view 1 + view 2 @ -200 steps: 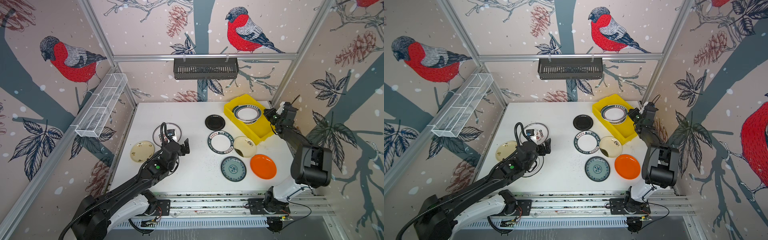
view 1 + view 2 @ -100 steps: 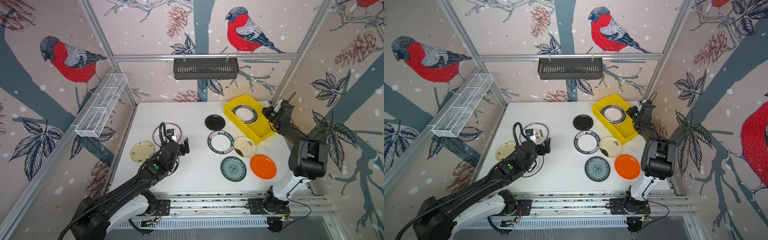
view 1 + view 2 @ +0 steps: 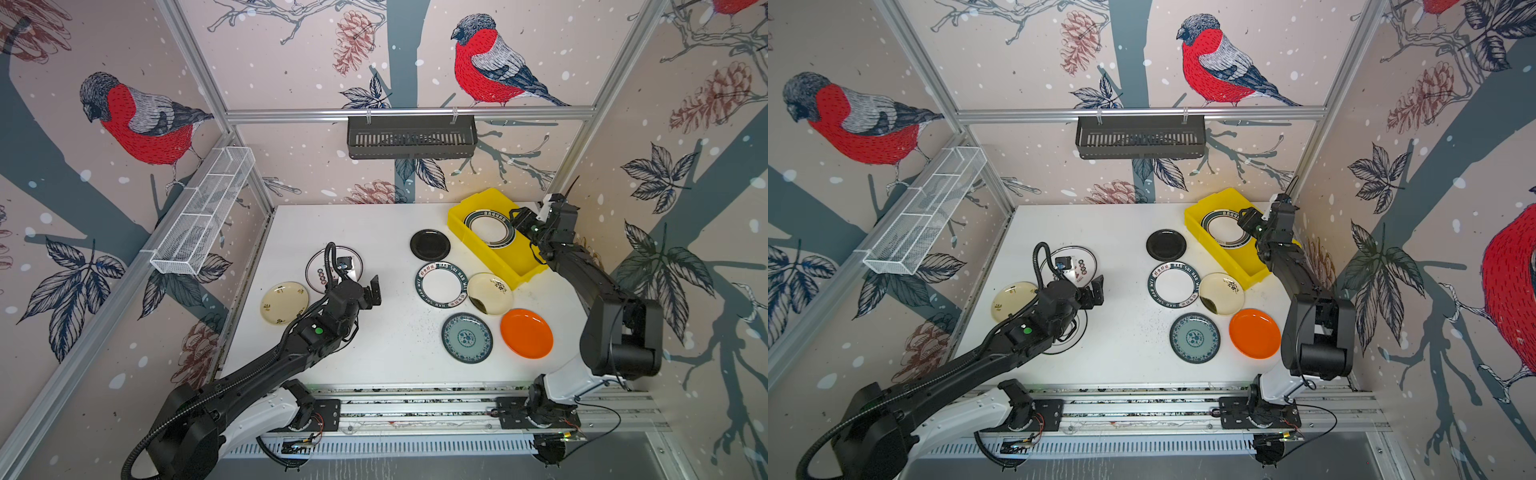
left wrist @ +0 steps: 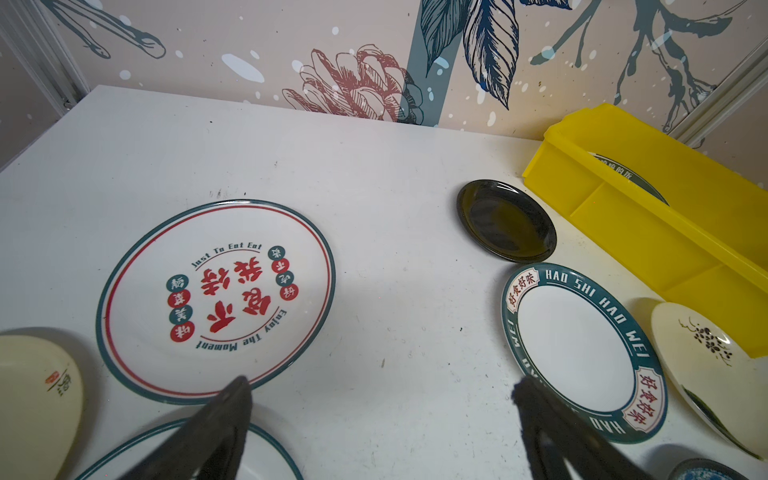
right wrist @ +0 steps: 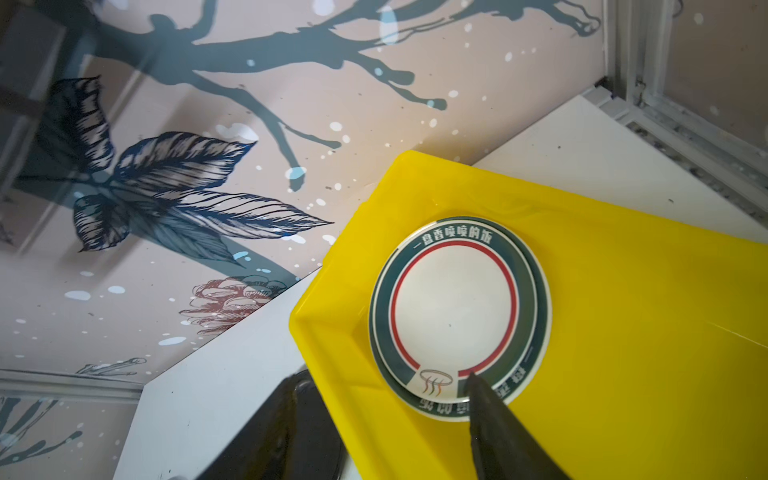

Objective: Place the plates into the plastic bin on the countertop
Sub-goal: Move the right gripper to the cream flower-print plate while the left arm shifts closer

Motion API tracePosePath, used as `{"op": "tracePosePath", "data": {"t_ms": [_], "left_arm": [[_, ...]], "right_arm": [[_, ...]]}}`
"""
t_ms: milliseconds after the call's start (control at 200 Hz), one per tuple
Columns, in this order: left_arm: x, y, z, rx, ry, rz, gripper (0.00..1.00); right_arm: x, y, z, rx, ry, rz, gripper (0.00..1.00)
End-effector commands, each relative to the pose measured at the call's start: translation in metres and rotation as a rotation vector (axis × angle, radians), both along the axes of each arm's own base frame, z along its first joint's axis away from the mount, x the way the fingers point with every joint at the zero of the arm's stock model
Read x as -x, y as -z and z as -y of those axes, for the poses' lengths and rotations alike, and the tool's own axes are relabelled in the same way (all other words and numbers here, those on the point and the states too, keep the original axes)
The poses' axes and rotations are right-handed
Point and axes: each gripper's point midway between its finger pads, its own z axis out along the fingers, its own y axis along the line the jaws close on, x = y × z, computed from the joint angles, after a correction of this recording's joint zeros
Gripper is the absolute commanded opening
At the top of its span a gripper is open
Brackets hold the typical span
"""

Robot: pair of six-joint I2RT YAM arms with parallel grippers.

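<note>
Right pincer [image 5: 386,376] spread, high above plastic bin [image 5: 623,291], one fingertip [image 5: 478,392] over green-rimmed plate [image 5: 455,307].

A black slatted basket [image 3: 411,137] hangs from the back rail [image 3: 291,113]; a white wire mesh basket [image 3: 203,212] runs along the left bird-print wall [image 3: 62,232]

Your left arm [image 3: 270,365] stretches long and low from its base, angled toward the middle, wrist almost level. Your left gripper [image 3: 374,291] points forward, its jaws spread wide with nothing between them. Your right arm [image 3: 582,266] bends sharply at the elbow and reaches toward the far right corner. Your right gripper [image 5: 382,382] tips downward there, with its jaws parted and gripping nothing.
</note>
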Motion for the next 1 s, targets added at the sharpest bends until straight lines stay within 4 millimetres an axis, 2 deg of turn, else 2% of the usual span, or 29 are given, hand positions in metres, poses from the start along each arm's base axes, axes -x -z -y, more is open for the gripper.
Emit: {"op": "tracePosePath", "data": {"t_ms": [0,175,240,290,355,365,385,595,690,775,826,996], "left_arm": [[-0.005,-0.003,0.006,0.024,0.008,0.015,0.98],[-0.008,0.013,0.006,0.005,-0.020,-0.050,0.98],[-0.009,0.016,0.008,0.002,-0.018,-0.065,0.98],[-0.010,0.017,0.011,0.001,-0.009,-0.071,0.98],[-0.012,0.017,0.015,0.004,0.007,-0.069,0.98],[-0.012,0.017,0.016,0.005,0.010,-0.069,0.98],[-0.012,0.018,0.017,0.006,0.014,-0.069,0.98],[-0.015,0.024,0.032,0.024,0.066,-0.091,0.98],[-0.018,0.026,0.038,0.028,0.086,-0.098,0.98],[-0.021,0.026,0.047,0.038,0.113,-0.086,0.98],[-0.023,0.026,0.053,0.043,0.135,-0.085,0.98],[-0.024,0.030,0.072,0.054,0.206,-0.134,0.98]], "right_arm": [[0.015,-0.018,-0.018,0.123,-0.019,0.033,0.69],[0.048,-0.048,-0.053,0.143,-0.106,0.099,0.77],[0.062,-0.050,-0.063,0.126,-0.154,0.117,0.78],[0.072,-0.044,-0.068,0.118,-0.178,0.105,0.80],[0.081,-0.024,-0.072,0.121,-0.199,0.047,0.80],[0.085,-0.029,-0.072,0.122,-0.201,0.057,0.80],[0.090,-0.024,-0.073,0.125,-0.206,0.044,0.80],[0.132,0.043,-0.080,0.179,-0.272,-0.174,0.80],[0.150,0.061,-0.073,0.207,-0.250,-0.233,0.80],[0.164,0.084,-0.055,0.235,-0.167,-0.287,0.80],[0.172,0.096,-0.051,0.222,-0.159,-0.321,0.79],[0.202,0.125,-0.068,0.119,-0.253,-0.415,0.78]]}}
